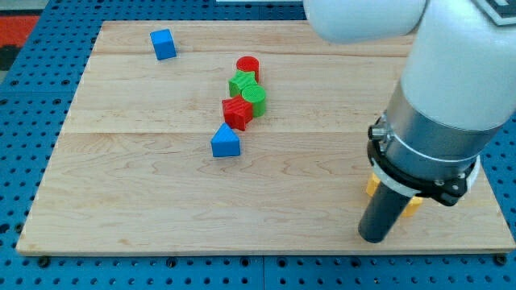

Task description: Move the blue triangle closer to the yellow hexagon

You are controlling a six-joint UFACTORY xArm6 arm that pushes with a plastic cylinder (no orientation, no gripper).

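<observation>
Camera view is dominated by my own arm [439, 89], a white and grey bulk filling the view's upper right and hiding that corner of the wooden board [145, 209]. That is the first risk: the arm blocks sight of whatever lies behind it, so a push planned from here is partly blind. I carry no claw, only a dark rod, so nothing is gripped or held; my tip [374, 238] sits near the view's bottom right, well apart from the blue triangle [226, 142], which lies near the board's middle, just below the cluster. The yellow hexagon [372, 187] shows only as a sliver left of the rod, touching or just beside it (its shape I cannot confirm from this scrap). Judging from that, sweeping the tip away carelessly could knock the hexagon toward the board's near edge. The second risk is the cluster: a red star-like block [237, 112], a green round block [255, 97], a green block [239, 83] of unclear shape and a red cylinder [247, 65] stand packed together, and the triangle is near the red one; an approach from the view's top would likely scatter them. A blue cube [163, 43] sits far off at the view's top left.
</observation>
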